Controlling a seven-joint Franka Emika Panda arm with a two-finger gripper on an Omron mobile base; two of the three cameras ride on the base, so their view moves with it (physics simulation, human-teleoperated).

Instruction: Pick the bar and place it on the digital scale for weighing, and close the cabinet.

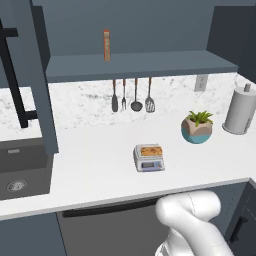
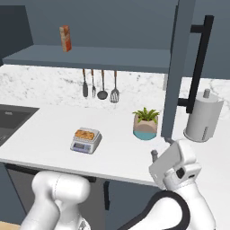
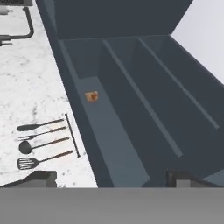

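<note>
The golden-brown bar (image 1: 149, 150) (image 2: 85, 133) lies flat on the plate of the light-grey digital scale (image 1: 149, 161) (image 2: 84, 143), mid-counter. The dark slate-blue cabinet stands open: its left door (image 1: 39, 80) and right door (image 2: 180, 58) swing out over the counter, each with a long black handle (image 2: 200, 63). My gripper (image 2: 162, 147) is open and empty, just below and in front of the right door's bottom edge, well right of the scale. In the hand view its fingertips (image 3: 41, 176) frame the cabinet's shelves (image 3: 144, 92).
A thin orange box (image 1: 106, 45) (image 2: 65, 38) (image 3: 91, 96) stands on the cabinet's bottom shelf. Utensils (image 1: 132, 96) (image 3: 43, 144) hang on the marble wall. A potted plant (image 1: 197, 127) (image 2: 145, 124) and paper-towel roll (image 1: 240, 109) (image 2: 203, 117) sit at the right. Left is a sink (image 1: 22, 172).
</note>
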